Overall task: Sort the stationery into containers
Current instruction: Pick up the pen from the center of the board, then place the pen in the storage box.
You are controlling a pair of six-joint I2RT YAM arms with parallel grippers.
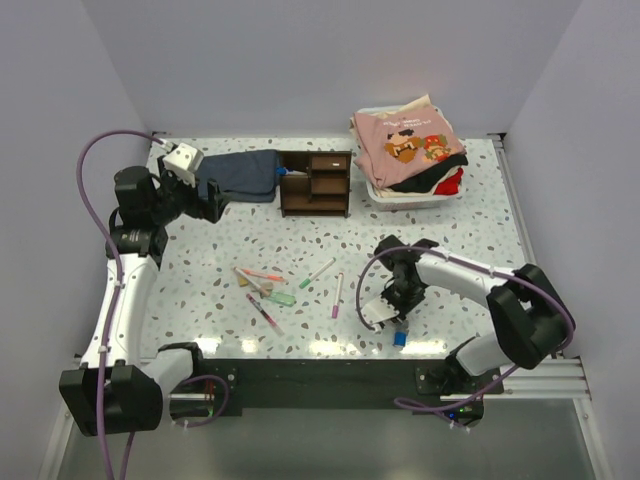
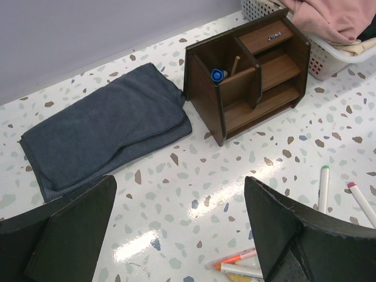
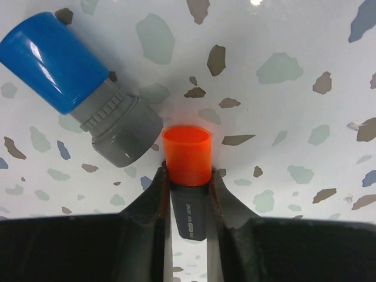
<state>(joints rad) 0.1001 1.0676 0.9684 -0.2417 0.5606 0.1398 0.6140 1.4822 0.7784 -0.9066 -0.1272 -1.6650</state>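
Observation:
My right gripper [image 1: 383, 316] [image 3: 188, 183] is shut on the thick black marker with an orange cap [image 3: 187, 154], low over the table near the front edge. The tiny blue-capped bottle [image 3: 76, 88] [image 1: 399, 339] lies on its side just beside the marker. My left gripper [image 1: 212, 198] [image 2: 179, 229] is open and empty, raised near the dark blue cloth. The brown wooden organiser [image 1: 316, 182] [image 2: 247, 76] stands at the back; a blue-capped item [image 2: 218, 74] stands in its rear left compartment. Thin pens [image 1: 262, 273] [image 1: 317, 273] [image 1: 337, 295] and a pale green eraser [image 1: 282, 298] lie mid-table.
The folded dark blue cloth [image 1: 243, 175] [image 2: 106, 129] lies left of the organiser. A white bin [image 1: 410, 196] with pink clothes [image 1: 405, 145] stands to its right. A green-capped pen [image 2: 323, 188], a pink-capped one [image 2: 361, 202] and an orange one [image 2: 232, 258] show in the left wrist view.

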